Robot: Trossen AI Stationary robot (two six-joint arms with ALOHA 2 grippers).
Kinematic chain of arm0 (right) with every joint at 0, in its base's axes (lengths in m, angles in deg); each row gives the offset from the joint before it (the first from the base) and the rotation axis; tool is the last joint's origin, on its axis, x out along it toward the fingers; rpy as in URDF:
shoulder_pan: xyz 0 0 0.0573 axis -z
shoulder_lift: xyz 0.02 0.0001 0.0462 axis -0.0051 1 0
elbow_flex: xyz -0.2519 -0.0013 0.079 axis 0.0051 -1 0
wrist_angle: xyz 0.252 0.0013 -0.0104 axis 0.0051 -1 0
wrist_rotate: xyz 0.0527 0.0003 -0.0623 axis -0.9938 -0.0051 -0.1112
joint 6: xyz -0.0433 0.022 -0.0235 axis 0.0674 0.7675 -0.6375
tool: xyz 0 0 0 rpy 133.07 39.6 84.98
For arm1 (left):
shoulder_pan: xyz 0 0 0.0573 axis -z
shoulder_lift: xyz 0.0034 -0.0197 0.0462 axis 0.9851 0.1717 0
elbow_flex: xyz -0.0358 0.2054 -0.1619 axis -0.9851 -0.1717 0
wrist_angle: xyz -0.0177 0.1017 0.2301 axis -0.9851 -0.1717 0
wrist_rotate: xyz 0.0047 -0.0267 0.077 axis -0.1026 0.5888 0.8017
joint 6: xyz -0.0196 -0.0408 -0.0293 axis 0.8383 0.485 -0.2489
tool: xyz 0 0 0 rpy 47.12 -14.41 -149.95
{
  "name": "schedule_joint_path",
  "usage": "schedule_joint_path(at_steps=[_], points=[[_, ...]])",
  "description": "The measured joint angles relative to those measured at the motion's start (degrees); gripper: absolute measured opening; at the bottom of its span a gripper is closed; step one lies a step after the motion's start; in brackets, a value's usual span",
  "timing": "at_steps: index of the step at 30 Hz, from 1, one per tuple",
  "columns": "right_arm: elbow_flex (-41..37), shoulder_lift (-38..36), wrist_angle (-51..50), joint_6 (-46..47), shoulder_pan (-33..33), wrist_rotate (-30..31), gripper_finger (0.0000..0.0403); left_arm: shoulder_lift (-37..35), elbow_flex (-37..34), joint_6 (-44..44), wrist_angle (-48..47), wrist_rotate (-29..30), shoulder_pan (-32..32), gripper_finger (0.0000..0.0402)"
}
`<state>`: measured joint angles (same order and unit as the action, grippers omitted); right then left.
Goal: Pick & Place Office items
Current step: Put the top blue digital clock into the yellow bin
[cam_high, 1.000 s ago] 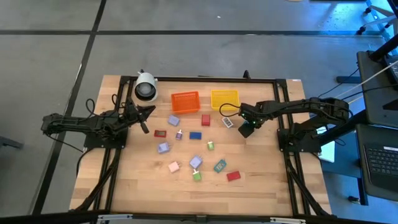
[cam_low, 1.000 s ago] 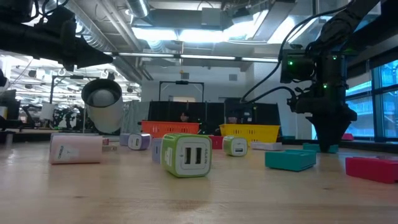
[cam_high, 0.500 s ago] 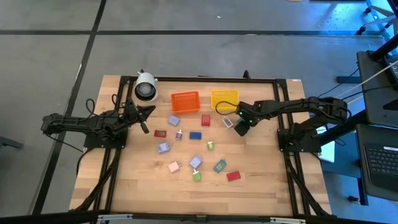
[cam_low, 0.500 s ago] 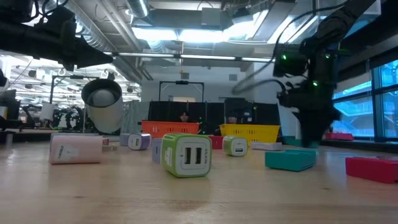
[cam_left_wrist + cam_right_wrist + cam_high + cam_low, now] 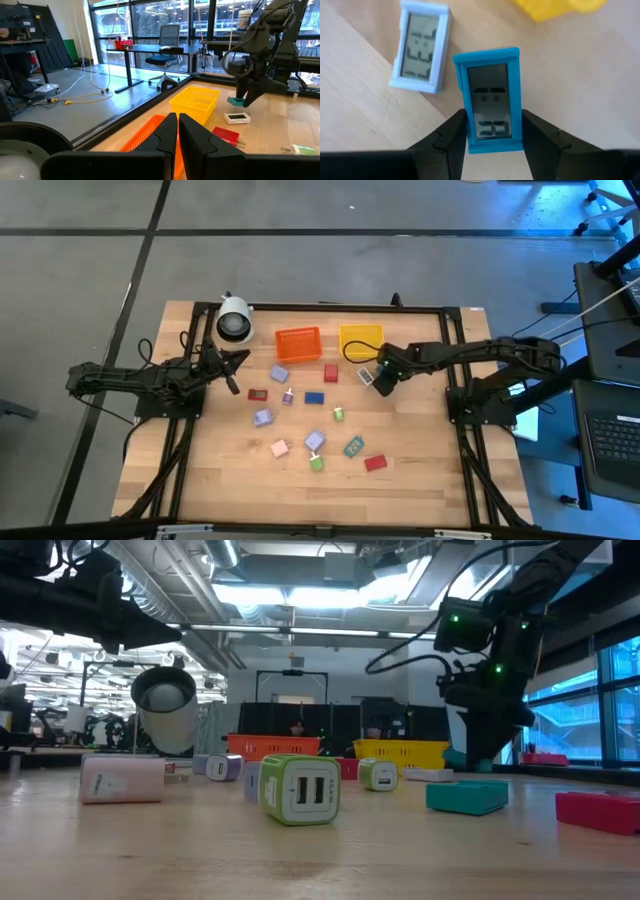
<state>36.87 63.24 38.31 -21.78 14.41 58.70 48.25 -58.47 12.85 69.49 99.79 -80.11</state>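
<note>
My right gripper (image 5: pixel 381 377) hangs just in front of the yellow mesh bin (image 5: pixel 361 338), shut on a small blue-framed display block (image 5: pixel 492 100). A white display block (image 5: pixel 422 47) lies flat on the table right beside it. Other tiny office items lie scattered over the middle of the table: a red one (image 5: pixel 330 373), a blue one (image 5: pixel 314 397), a teal one (image 5: pixel 353 447). My left gripper (image 5: pixel 232 370) waits shut at the far left, level, beside the white cylindrical object (image 5: pixel 235 321). My right gripper pinches the blue block's two long sides (image 5: pixel 470 135) between its two fingers (image 5: pixel 451 134), near one short end. The fingers come from above, steeply slanted down, and lie along the block. The block is lifted clear of the table, its display facing the wrist camera.
An orange mesh bin (image 5: pixel 298 343) stands left of the yellow one along the far edge. A green charger block (image 5: pixel 300 789) and a pink block (image 5: pixel 122 780) sit near the table's front. Bare wood lies along the near edge and in front of the right arm.
My right gripper has gone toward the table's left and a little up, nearer the yellow bin, tipping as it went. It carries the blue block with it. The left arm has kept still.
</note>
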Motion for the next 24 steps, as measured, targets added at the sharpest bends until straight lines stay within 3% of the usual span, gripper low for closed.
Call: schedule_joint_path(at_steps=[15, 24], points=[[0.1, -21.4, -2.3, 2.6, -0.4, 5.5, 0.016, 0.0, 0.0, 0.4, 0.0, -0.1, 0.0, 0.0015], [0.1, -28.3, -1.2, 0.3, -0.4, 11.1, 0.016, 0.0, 0.0, 0.4, 0.0, -0.1, 0.0, 0.0015]])
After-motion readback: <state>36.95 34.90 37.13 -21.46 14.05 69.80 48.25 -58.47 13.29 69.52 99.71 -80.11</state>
